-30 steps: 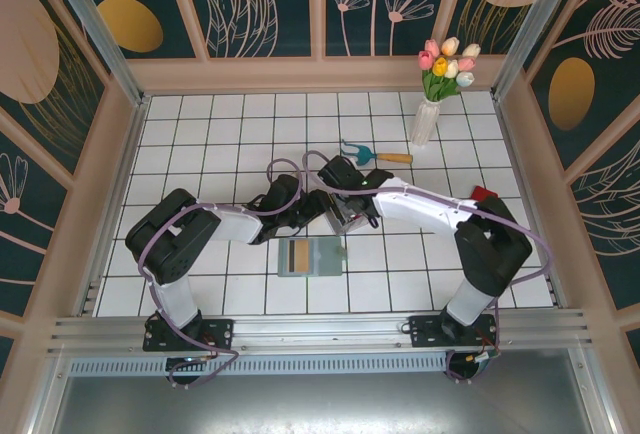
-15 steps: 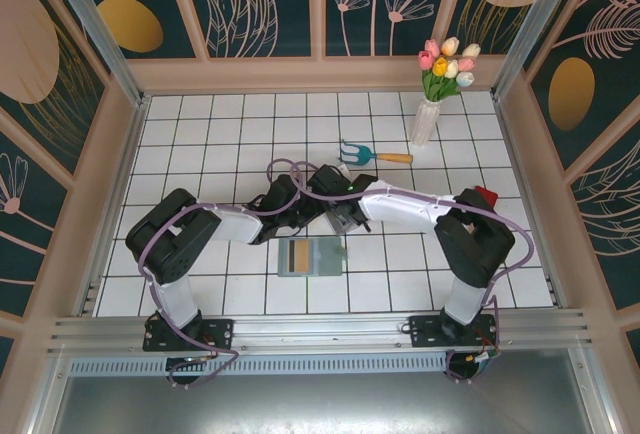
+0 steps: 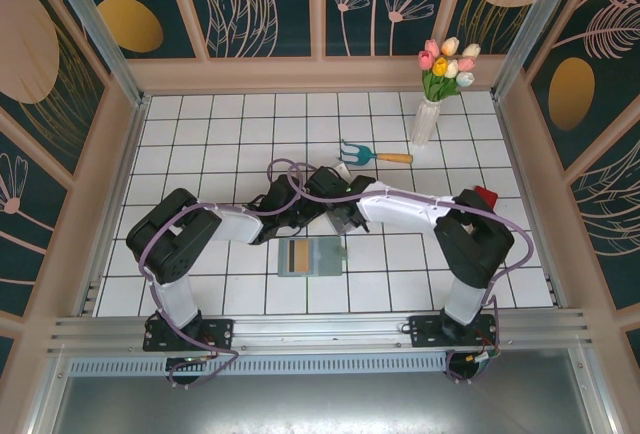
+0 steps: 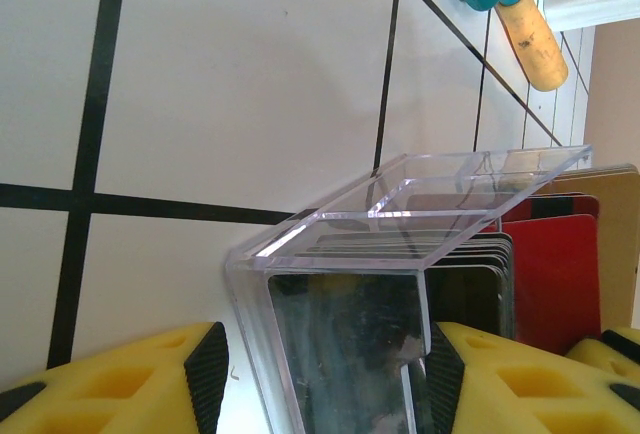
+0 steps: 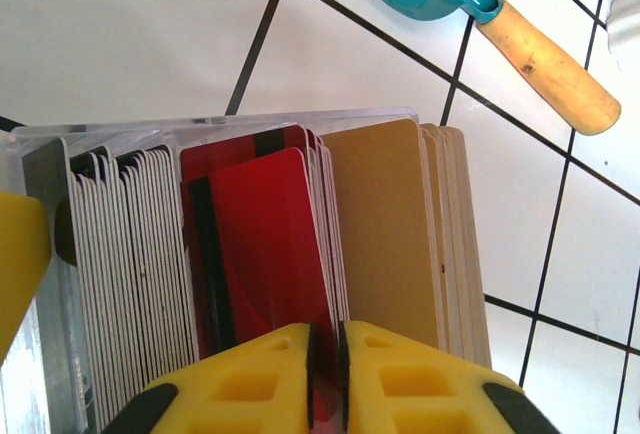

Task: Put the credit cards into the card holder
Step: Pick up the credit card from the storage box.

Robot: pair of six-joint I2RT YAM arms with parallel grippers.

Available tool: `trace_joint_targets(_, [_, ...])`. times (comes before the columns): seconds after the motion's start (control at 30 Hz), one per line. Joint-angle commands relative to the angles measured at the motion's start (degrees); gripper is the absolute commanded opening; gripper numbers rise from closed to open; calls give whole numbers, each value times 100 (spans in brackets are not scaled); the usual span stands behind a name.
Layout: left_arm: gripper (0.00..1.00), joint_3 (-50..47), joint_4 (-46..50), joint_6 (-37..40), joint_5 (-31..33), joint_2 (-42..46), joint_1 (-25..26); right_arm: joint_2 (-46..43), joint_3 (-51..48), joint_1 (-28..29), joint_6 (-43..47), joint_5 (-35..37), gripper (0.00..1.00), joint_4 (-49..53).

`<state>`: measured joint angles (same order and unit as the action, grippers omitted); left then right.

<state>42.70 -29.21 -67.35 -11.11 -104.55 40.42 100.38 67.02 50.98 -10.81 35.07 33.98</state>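
The credit cards (image 5: 385, 234) stand on edge, packed in a row inside a clear box (image 4: 420, 194) near the middle of the white tiled surface (image 3: 200, 134). In the right wrist view the row runs from whitish cards (image 5: 130, 254) on the left through red ones to beige ones on the right.

The right end effector (image 5: 326, 342) comes down on the row from above. Its yellow fingers are drawn narrow, with only a thin slot between them, and they are closing on the top edge of one red card (image 5: 265, 244). That card stands a little prouder than its neighbours.

The left end effector (image 4: 323, 379) sits at the same box, with one finger on each side of its near end. The black pads (image 4: 207, 379) bracket the clear wall, so it holds the box.

The card holder (image 3: 325, 257) lies open and flat, close to the near edge of the surface at about its midline. It sits just on the near side of the two end effectors and apart from them. A beige card (image 3: 295, 254) rests on its left half.

A teal garden fork (image 3: 375, 154) with a wooden handle lies beyond the box towards the far edge. A vase of tulips (image 3: 428, 114) stands near the far right corner.
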Motion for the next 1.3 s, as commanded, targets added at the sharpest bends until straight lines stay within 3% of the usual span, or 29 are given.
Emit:
trace_joint_targets(0.0, [56, -244, 858, 4, 303, -473, -1, -142, 21, -124, 6, 394, 16, 439])
trace_joint_targets(0.17, [56, -235, 870, 19, 285, -463, -5, -164, -5, -128, 12, 486, 16, 443])
trace_joint_targets(0.27, [56, -225, 884, 27, 294, -464, -1, -195, 3, -132, 34, 430, 10, 421])
trace_joint_targets(0.33, [56, -218, 891, 27, 285, -466, -7, -233, 30, -132, 11, 357, 1, 430])
trace_joint_targets(0.83, [56, -159, 1019, 131, 323, -331, -2, -757, 232, -157, -234, -399, 0, 567])
trace_joint_targets(1.27, [65, -121, 996, 498, 323, 686, 0, -1782, -180, -780, -829, -2281, 0, -144])
